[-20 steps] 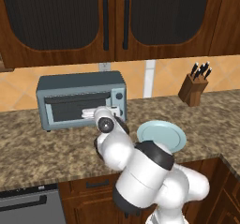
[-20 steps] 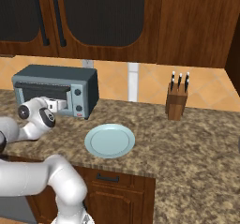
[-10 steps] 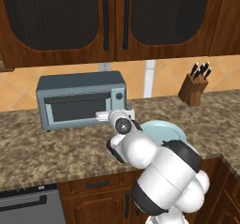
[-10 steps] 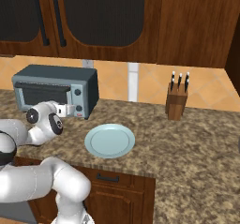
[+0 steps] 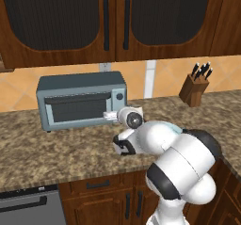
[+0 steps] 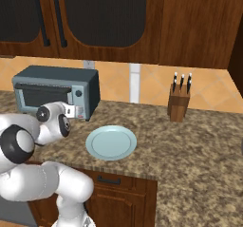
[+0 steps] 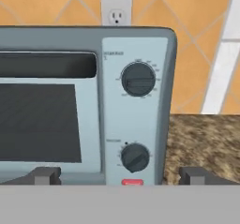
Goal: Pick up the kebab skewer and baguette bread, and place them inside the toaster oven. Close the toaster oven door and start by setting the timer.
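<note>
The grey-blue toaster oven (image 5: 80,104) (image 6: 52,90) stands at the back of the counter. Its door (image 5: 77,110) (image 7: 42,120) is up and closed, the dark window facing me. My gripper (image 5: 109,116) (image 6: 71,111) (image 7: 121,176) hovers open just in front of the oven's right panel, nothing between its fingers. The hand view looks straight at the upper knob (image 7: 138,79) and the lower knob (image 7: 135,157), with a red button (image 7: 132,182) below them. The kebab skewer and the baguette bread are hidden.
A pale blue plate (image 6: 111,142) lies bare on the granite counter to the right of the oven. A wooden knife block (image 5: 195,90) (image 6: 179,102) stands at the back right. A wall outlet (image 7: 117,13) sits above the oven.
My gripper has slid right along the oven's front, from the door window to the knob panel. The door stays closed.
</note>
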You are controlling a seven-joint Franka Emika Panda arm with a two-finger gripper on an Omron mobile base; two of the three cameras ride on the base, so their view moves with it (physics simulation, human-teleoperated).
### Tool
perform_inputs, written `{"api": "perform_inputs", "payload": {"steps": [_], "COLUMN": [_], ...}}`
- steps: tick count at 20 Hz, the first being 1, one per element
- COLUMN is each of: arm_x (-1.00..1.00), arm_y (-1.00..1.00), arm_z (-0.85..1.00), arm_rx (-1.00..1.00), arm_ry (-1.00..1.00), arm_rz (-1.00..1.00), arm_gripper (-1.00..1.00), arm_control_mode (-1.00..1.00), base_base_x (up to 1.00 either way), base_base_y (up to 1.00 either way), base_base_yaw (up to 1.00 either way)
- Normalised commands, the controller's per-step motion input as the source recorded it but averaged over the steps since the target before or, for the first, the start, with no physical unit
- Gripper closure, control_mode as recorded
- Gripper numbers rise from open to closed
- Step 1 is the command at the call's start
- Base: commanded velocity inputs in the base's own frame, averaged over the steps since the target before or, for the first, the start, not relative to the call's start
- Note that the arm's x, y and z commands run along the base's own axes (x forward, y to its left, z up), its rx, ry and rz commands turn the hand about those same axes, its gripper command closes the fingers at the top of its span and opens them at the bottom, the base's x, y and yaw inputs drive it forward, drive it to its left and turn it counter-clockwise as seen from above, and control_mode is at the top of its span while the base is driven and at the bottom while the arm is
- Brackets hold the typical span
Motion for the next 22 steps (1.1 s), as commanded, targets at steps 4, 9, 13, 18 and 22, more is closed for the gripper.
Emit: {"api": "perform_inputs", "payload": {"steps": [4,9,13,18,22], "arm_x": [0.19,0.25,0.18,0.03,0.01], "arm_y": [-0.13,-0.01,0.00,0.00,0.00], "arm_z": [-0.06,-0.29,-0.39,-0.24,-0.10], "arm_rx": [0.04,0.02,0.00,0.00,0.00], "arm_ry": [0.01,0.00,0.00,0.00,-0.01], "arm_rz": [0.00,0.01,0.00,0.00,0.00], "arm_gripper": [-1.00,-1.00,-1.00,-1.00,-1.00], "arm_control_mode": [-1.00,-1.00,-1.00,-1.00,-1.00], "base_base_x": [0.00,0.00,0.00,0.00,0.00], "base_base_y": [0.00,0.00,0.00,0.00,0.00], "base_base_yaw": [0.00,0.00,0.00,0.00,0.00]}}
